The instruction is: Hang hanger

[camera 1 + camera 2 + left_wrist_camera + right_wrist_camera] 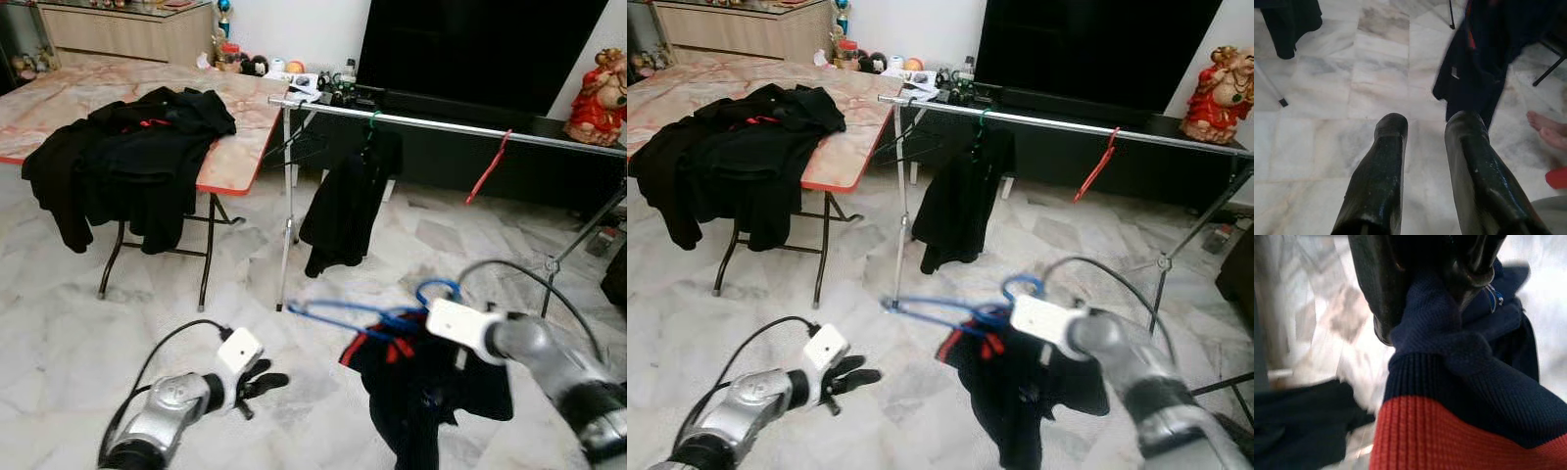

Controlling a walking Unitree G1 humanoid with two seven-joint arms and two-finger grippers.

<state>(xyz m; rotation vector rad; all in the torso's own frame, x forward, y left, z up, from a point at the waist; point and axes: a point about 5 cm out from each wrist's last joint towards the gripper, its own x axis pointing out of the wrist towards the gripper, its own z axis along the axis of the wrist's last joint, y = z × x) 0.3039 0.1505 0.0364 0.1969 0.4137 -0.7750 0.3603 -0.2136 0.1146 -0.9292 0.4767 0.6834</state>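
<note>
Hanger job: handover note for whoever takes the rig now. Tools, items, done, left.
Right tool: shut on the navy garment at its collar, holding it with its blue hanger above the floor, short of the rail.
Left tool: open, idle, low over the floor.
Clothes rail: already carries one dark garment on a hanger and a bare red hanger.
More dark clothes lie on the folding table.
Left: lift the blue hanger and hook it over the rail.

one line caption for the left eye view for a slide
Right tool carries a blue hanger with a navy garment toward the rail.
</note>
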